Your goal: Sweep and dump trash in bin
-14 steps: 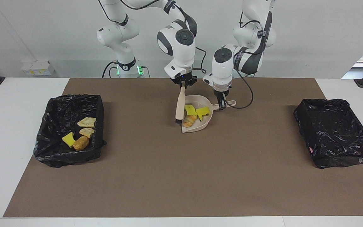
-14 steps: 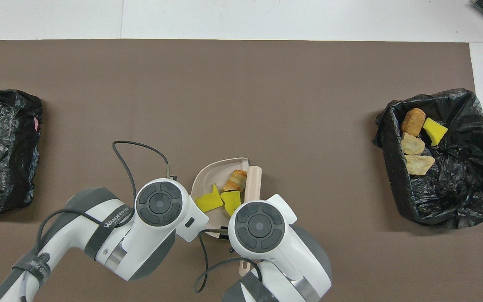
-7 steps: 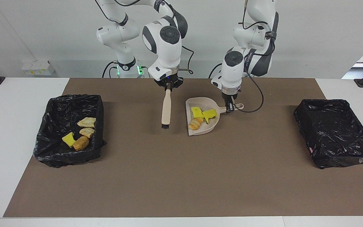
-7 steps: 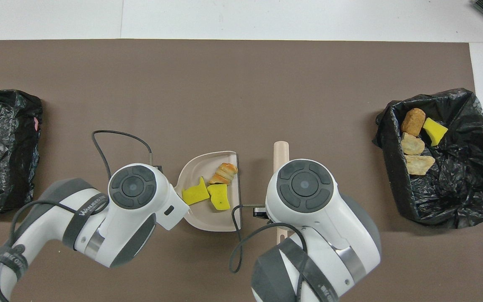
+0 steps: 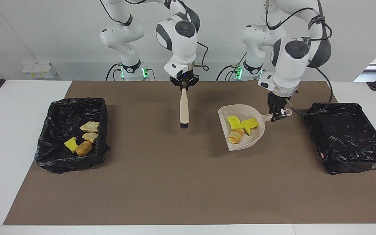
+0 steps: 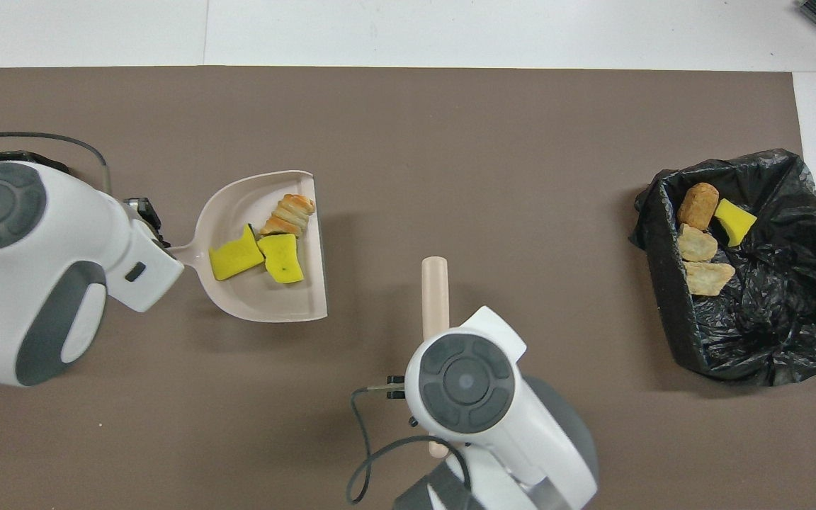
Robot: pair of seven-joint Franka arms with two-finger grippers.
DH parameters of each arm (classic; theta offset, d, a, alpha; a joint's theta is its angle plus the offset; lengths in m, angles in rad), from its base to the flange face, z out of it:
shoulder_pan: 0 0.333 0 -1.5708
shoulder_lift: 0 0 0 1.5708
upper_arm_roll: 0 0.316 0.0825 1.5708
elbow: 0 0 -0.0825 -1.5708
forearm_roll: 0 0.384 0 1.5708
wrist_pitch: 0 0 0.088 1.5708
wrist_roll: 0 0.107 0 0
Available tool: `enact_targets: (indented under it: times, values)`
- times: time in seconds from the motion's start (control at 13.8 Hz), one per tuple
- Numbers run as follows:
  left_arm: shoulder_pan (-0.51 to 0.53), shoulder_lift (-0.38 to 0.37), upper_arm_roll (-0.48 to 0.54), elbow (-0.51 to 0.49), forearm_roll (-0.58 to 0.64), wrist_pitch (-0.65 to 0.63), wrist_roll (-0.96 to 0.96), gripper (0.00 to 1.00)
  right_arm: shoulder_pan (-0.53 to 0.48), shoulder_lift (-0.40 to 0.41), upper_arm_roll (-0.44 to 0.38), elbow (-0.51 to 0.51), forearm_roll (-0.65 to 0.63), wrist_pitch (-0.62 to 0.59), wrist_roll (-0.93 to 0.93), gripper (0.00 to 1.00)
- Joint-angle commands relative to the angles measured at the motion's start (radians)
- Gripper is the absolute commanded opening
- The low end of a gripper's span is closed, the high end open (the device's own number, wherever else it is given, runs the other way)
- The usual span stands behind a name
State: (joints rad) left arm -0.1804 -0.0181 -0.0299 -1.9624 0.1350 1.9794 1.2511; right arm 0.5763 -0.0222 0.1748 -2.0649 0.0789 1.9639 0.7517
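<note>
My left gripper [image 5: 277, 115] is shut on the handle of the beige dustpan [image 5: 240, 111], holding it up over the mat beside the empty black-lined bin [image 5: 357, 164] at the left arm's end. The trash in the pan [image 6: 259, 301] is two yellow sponge chunks [image 5: 234, 122] [image 5: 250, 124] and a tan bread-like lump [image 5: 235, 136]. My right gripper [image 5: 183, 85] is shut on the handle of the beige brush [image 5: 184, 107], which is held level over the middle of the mat, bristles above it. In the overhead view both grippers are hidden under their wrists.
A second black-lined bin [image 5: 64, 163] at the right arm's end holds several scraps: a yellow sponge chunk [image 6: 734, 221] and tan and brown lumps [image 6: 696, 243]. The brown mat [image 5: 188, 189] covers most of the white table.
The left gripper has carried the dustpan with its trash away from the brush toward the bin at the left arm's end. The right gripper has lifted the brush off the pan.
</note>
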Motion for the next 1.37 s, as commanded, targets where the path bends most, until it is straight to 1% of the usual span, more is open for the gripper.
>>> enact_targets:
  times: [0.0, 0.22, 0.29, 0.43, 0.51, 0.58, 0.65, 0.72, 0.8, 0.87, 0.94, 1.01, 1.09, 1.16, 1.23, 1.3]
  values:
    - [0.123, 0.013, -0.01, 0.094, 0.002, -0.056, 0.101, 0.0, 0.094, 0.019, 0.002, -0.057, 0.013, 0.121, 0.115, 0.0]
    - [0.292, 0.049, -0.01, 0.16, 0.0, -0.06, 0.259, 0.0, 0.216, 0.111, 0.002, -0.057, -0.004, 0.258, 0.269, 0.0]
    - [0.355, 0.053, -0.01, 0.171, 0.0, -0.056, 0.304, 0.0, 0.253, 0.134, 0.0, -0.057, -0.007, 0.286, 0.306, 0.0]
    - [0.465, 0.075, -0.01, 0.2, 0.015, -0.037, 0.37, 0.0, 0.278, 0.143, 0.0, -0.058, -0.007, 0.306, 0.327, 0.0]
    - [0.51, 0.098, -0.009, 0.232, 0.024, -0.021, 0.439, 0.0, 0.287, 0.142, 0.0, -0.057, -0.014, 0.3, 0.327, 0.0]
    - [0.541, 0.127, -0.008, 0.262, 0.044, 0.002, 0.489, 0.0, 0.289, 0.14, 0.002, -0.058, -0.024, 0.302, 0.325, 0.0]
    - [0.593, 0.166, -0.008, 0.285, 0.089, 0.019, 0.514, 0.0, 0.289, 0.139, 0.002, -0.058, -0.024, 0.3, 0.31, 0.0]
    - [0.636, 0.205, -0.01, 0.333, 0.127, 0.033, 0.524, 0.0, 0.289, 0.136, 0.003, -0.067, -0.024, 0.308, 0.299, 0.03]
    - [0.648, 0.243, -0.009, 0.383, 0.149, 0.035, 0.522, 0.0, 0.292, 0.133, 0.003, -0.073, -0.024, 0.305, 0.296, 0.05]
    - [0.648, 0.271, -0.008, 0.426, 0.187, 0.033, 0.519, 0.0, 0.3, 0.131, 0.003, -0.075, -0.024, 0.3, 0.293, 0.16]
    - [0.647, 0.277, -0.008, 0.436, 0.259, 0.036, 0.515, 0.0, 0.301, 0.13, 0.003, -0.073, -0.024, 0.294, 0.287, 0.3]
    - [0.633, 0.277, -0.01, 0.435, 0.356, 0.041, 0.51, 0.0, 0.3, 0.131, 0.002, -0.073, -0.024, 0.291, 0.279, 0.4]
    - [0.627, 0.276, -0.01, 0.431, 0.432, 0.067, 0.508, 0.0, 0.298, 0.133, 0.002, -0.073, -0.024, 0.291, 0.276, 0.4]
    - [0.615, 0.273, -0.01, 0.427, 0.486, 0.067, 0.505, 0.0, 0.298, 0.133, 0.002, -0.07, -0.024, 0.291, 0.276, 0.44]
    - [0.611, 0.27, -0.01, 0.422, 0.529, 0.068, 0.502, 0.0, 0.298, 0.134, 0.002, -0.066, -0.024, 0.29, 0.276, 0.67]
    - [0.604, 0.265, -0.01, 0.415, 0.573, 0.067, 0.498, 0.0, 0.297, 0.139, 0.002, -0.057, -0.024, 0.279, 0.278, 1.0]
